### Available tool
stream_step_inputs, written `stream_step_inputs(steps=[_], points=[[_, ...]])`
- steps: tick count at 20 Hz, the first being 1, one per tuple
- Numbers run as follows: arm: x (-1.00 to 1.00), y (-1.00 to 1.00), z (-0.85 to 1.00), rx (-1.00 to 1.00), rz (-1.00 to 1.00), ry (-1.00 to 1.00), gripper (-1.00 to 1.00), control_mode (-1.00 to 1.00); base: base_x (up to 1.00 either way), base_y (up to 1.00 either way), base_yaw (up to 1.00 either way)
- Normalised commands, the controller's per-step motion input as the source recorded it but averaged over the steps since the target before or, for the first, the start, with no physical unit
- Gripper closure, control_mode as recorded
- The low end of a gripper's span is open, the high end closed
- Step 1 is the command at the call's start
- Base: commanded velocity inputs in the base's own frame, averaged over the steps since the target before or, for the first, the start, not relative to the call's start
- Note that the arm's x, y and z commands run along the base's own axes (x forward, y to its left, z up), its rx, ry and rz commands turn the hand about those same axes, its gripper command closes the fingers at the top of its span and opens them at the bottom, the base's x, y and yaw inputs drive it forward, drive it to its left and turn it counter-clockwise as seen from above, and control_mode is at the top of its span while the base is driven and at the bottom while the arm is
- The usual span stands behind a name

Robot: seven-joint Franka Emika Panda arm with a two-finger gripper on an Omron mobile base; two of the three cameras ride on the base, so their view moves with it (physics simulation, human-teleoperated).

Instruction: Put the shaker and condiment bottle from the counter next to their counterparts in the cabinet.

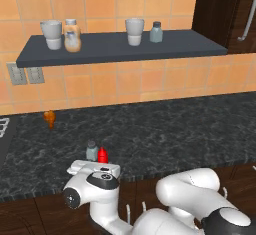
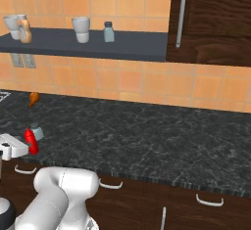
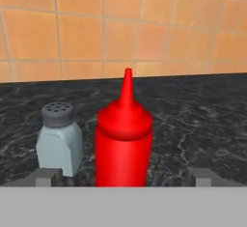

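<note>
Gripper (image 3: 123, 177): jaws spread wide, holding nothing, level with the counter's front edge; one fingertip (image 3: 47, 177) shows on each side of the condiment bottle.

Condiment bottle (image 3: 123, 139): red, upright, near the front edge of the counter (image 1: 165, 134), between the open fingers without touching them.

Shaker (image 3: 60, 144): pale, dark-capped, upright, just beside the bottle and slightly behind it.

Small orange object (image 1: 49, 118): near the counter's back edge; too blurred to identify.

Cabinet (image 1: 120, 49), on the tiled wall: two white cups (image 1: 51, 34), orange-tinted jar (image 1: 72, 35) beside the leftmost cup, second shaker (image 1: 156, 32) beside the other cup.
</note>
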Motion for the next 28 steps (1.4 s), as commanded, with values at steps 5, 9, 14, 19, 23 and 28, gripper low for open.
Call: stream_step_inputs(steps=[5, 9, 14, 19, 23, 28], points=[[0.12, 0.00, -0.03, 0.00, 0.00, -0.01, -1.00, -1.00, 0.00, 0.00, 0.00], [0.02, 0.00, -0.04, 0.00, 0.00, 0.00, -1.00, -1.00, 0.00, 0.00, 0.00], [0.00, -0.04, -0.06, 0.00, 0.00, -0.01, -1.00, -1.00, 0.00, 0.00, 0.00], [0.03, -0.13, -0.02, 0.00, 0.00, -0.02, -1.00, -1.00, 0.00, 0.00, 0.00], [0.08, -0.19, 0.00, 0.00, 0.00, -0.03, -1.00, -1.00, 0.00, 0.00, 0.00], [0.13, -0.05, -0.04, 0.00, 0.00, -0.03, 1.00, -1.00, 0.00, 0.00, 0.00]])
